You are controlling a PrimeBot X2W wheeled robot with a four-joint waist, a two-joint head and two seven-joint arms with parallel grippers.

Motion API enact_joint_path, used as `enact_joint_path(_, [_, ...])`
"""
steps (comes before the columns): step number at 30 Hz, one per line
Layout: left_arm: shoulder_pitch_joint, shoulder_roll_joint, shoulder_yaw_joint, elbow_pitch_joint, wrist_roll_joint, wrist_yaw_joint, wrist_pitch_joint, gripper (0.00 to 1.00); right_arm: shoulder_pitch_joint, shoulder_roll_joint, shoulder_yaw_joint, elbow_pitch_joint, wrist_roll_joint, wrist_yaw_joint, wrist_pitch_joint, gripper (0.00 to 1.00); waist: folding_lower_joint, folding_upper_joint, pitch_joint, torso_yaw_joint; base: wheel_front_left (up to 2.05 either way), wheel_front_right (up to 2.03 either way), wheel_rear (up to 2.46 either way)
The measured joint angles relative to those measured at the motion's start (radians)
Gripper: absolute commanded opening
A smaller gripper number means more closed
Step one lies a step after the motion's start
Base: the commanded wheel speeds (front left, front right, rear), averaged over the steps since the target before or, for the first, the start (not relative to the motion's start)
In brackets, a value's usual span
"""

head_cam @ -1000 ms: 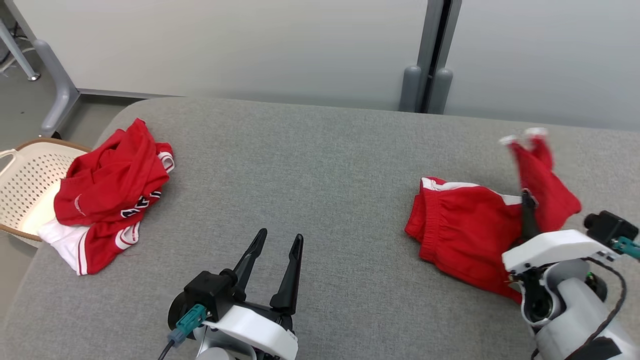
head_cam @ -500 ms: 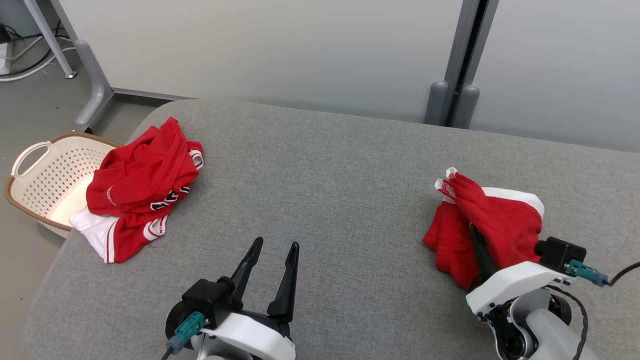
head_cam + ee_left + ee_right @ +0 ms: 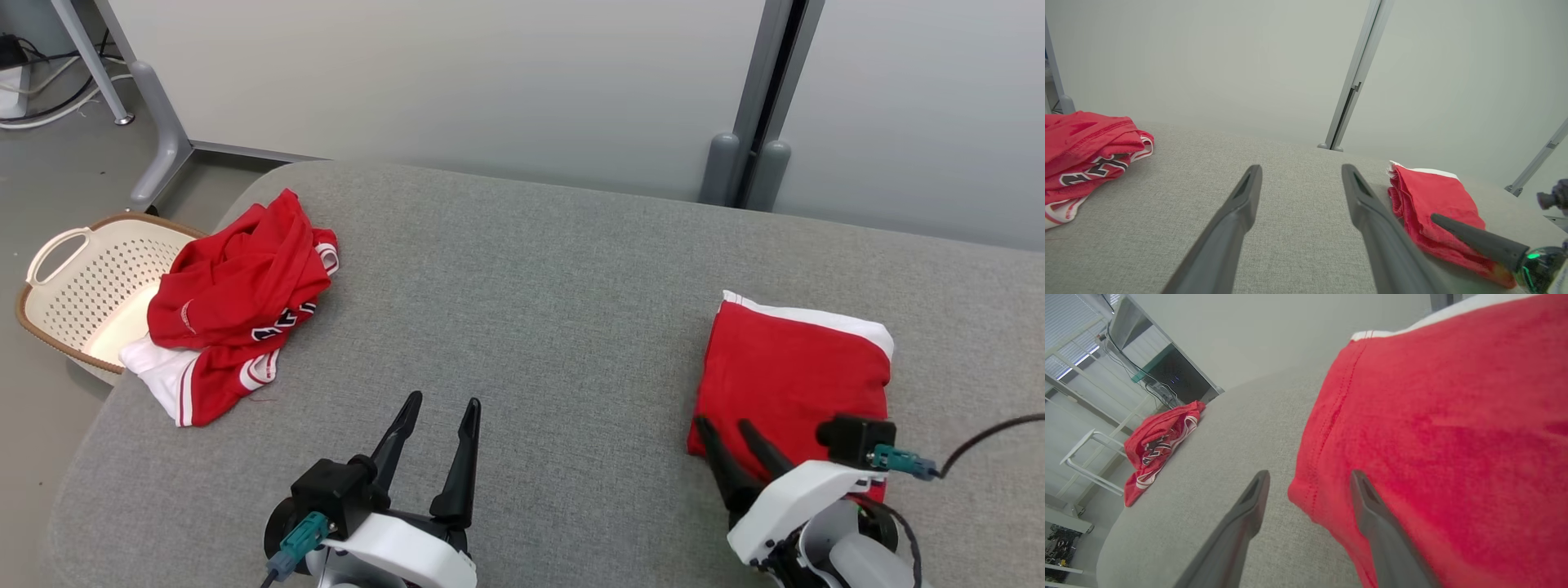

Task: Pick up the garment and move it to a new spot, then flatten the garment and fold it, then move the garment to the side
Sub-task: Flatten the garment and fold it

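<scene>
The folded garment (image 3: 796, 367) lies at the right of the table (image 3: 531, 286), long axis pointing away from the robot, its near left corner at the nearer right gripper (image 3: 721, 425), wide open and empty.

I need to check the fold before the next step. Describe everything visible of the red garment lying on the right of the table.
The red garment is soft, knit-looking cloth folded into a neat, roughly rectangular pad, with a white band along its far edge and a stitched hem down its left side. It lies flat on the grey fabric-covered table, towards the right. The right claw stands open at its near left corner, one finger over the cloth, one over the table; whether it touches is unclear.
</scene>
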Motion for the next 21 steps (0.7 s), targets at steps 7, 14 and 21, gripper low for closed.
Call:
enact_joint_path(7, [0.0, 0.0, -0.003, -0.003, -0.001, 0.0, 0.0, 1.0, -0.012, 0.01, 0.059, 0.051, 0.053, 0.0, 0.089, 1.0, 0.0, 0.0, 0.005, -0.007, 0.0, 0.0, 0.0])
enact_joint_path(14, [0.01, 0.0, 0.016, -0.029, -0.009, 0.008, 0.0, 1.0, -0.046, -0.024, 0.067, 0.011, 0.027, 0.0, -0.043, 1.0, 0.0, 0.0, -0.006, -0.053, 0.0, 0.0, 0.0])
enact_joint_path(21, [0.026, 0.0, 0.074, -0.08, 0.011, 0.017, 0.0, 1.0, -0.022, -0.105, -0.117, -0.085, -0.266, 0.0, -0.088, 1.0, 0.0, 0.0, -0.025, -0.132, 0.0, 0.0, 0.0])
